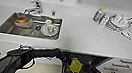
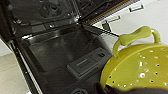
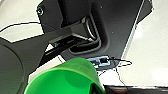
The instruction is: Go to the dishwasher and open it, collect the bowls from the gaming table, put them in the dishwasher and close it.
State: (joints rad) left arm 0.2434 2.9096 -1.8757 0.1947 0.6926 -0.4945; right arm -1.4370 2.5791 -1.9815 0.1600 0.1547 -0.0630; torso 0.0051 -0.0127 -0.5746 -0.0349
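The dishwasher [image 1: 96, 61] under the white counter stands open, its door [image 2: 57, 50] folded down with the dark inner side and detergent compartment showing. My left arm reaches in from the left, and my left gripper [image 1: 69, 62] is shut on the rim of the yellow-green bowl [image 1: 75, 66], a perforated one with a loop handle [image 2: 140, 70]. The bowl hangs tilted above the open door. In the right wrist view the bright green bowl [image 3: 65, 80] sits close, held by my right gripper [image 3: 96, 88] in front of my dark body. The gaming table is out of view.
Above the dishwasher runs a white counter [image 1: 87, 35] with a steel sink [image 1: 7, 27] holding dishes and a faucet [image 1: 34, 8]. Stacked plates [image 1: 117, 22] and a bottle [image 1: 98, 14] stand at the back right. White drawers [image 1: 126, 65] flank the dishwasher.
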